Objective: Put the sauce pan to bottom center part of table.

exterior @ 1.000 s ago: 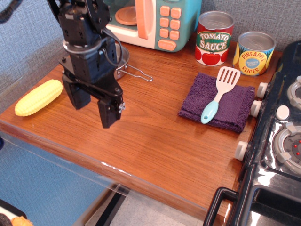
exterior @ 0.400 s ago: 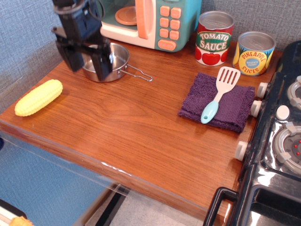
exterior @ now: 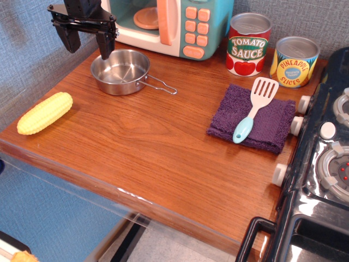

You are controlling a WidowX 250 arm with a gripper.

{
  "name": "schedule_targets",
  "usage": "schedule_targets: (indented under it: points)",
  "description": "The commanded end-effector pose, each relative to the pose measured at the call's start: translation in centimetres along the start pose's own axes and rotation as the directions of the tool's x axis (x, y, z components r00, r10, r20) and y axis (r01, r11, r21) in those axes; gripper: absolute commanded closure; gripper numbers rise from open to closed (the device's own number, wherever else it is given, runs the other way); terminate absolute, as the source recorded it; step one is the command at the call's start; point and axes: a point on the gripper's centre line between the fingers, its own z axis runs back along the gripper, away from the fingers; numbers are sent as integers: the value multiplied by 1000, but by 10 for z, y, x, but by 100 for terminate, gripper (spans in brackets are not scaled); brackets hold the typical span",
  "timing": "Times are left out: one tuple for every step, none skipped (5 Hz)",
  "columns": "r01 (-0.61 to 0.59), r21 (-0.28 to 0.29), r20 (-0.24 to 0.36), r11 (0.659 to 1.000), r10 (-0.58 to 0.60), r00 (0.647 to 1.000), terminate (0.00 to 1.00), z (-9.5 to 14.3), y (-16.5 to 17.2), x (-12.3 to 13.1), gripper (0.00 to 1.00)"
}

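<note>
The sauce pan (exterior: 120,71) is a small shiny steel pan with a thin wire handle pointing right. It sits at the back left of the brown wood table (exterior: 158,153). My gripper (exterior: 87,43) hangs open and empty above the pan's far left rim, one black finger (exterior: 105,46) over the rim and the other left of the pan. It holds nothing.
A yellow toy corn (exterior: 44,112) lies at the left edge. A toy microwave (exterior: 169,24) stands behind the pan. A tomato sauce can (exterior: 248,43) and a pineapple can (exterior: 294,61) stand at the back right. A spatula (exterior: 254,108) lies on a purple cloth (exterior: 253,117). A black stove (exterior: 322,164) is at the right.
My gripper has moved up and back from the table's left middle to above the pan's far left rim. The pan, once hidden behind it, now shows in full.
</note>
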Motion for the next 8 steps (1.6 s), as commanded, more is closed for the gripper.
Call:
schedule_targets:
  points:
    - [-57, 80, -23, 995, 59, 998, 0, -11, 14, 22, 0]
    - [-98, 78, -73, 992, 103, 992, 0, -36, 22, 25, 0]
    - [-115, 75, -116, 991, 123, 986, 0, -52, 25, 23, 0]
    - [-111, 70, -129, 991, 119, 984, 0, -59, 23, 22, 100]
    - [-110, 72, -119, 991, 118, 986, 0, -55, 23, 23, 100]
    - [-132, 65, -96, 989, 138, 986, 0, -45, 24, 22, 100]
    - [-189, 67, -70, 980, 194, 979, 0, -21, 24, 22, 100]
    - [-243, -2, -2, 970, 243, 970, 0, 19, 17, 29, 100]
